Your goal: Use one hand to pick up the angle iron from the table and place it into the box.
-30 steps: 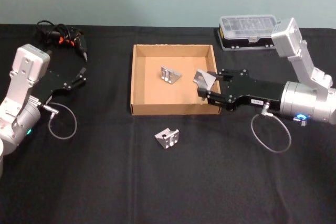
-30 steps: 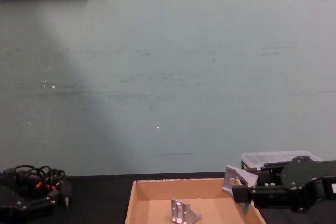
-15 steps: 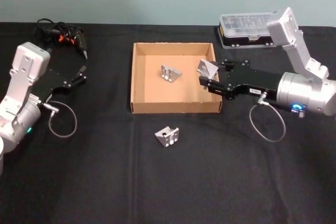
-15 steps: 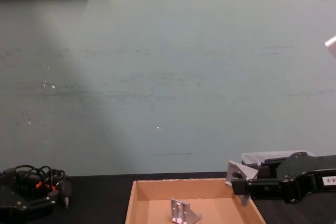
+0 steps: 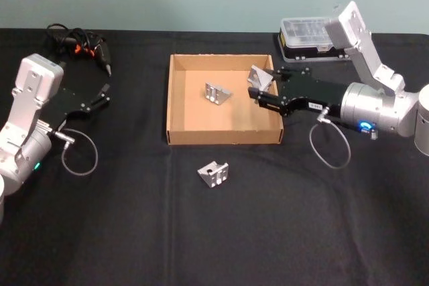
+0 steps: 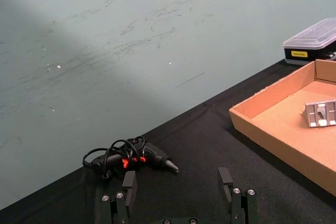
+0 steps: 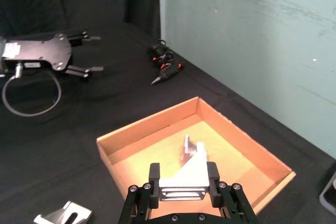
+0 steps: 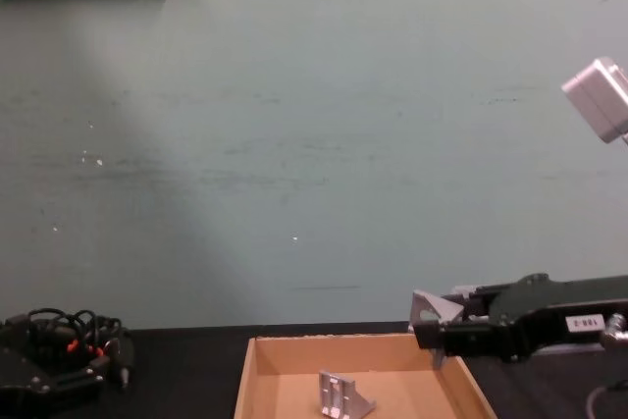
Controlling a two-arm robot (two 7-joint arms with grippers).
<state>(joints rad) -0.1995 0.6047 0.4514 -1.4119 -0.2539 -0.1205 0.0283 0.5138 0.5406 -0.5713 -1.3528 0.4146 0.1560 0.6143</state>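
While a loose angle iron [image 5: 213, 174] lay on the black table [image 5: 134, 232] just in front of the near wall of the cardboard box [image 5: 221, 137], a boxed angle iron [image 5: 217, 94] sat on the box floor toward the far side. Right gripper [image 5: 260, 88] reached in from the right, fingers clamped on a gripped angle iron [image 7: 185, 176], held raised above the rim by the box's right wall near the far right corner, not touching the floor. Left gripper [image 6: 177, 182] was parked over the table well left of the box, fingers apart, gripping nothing. Farther back, a black corded tool [image 5: 80, 45] lay at far left and a clear-lidded plastic case [image 5: 312, 38] at far right.
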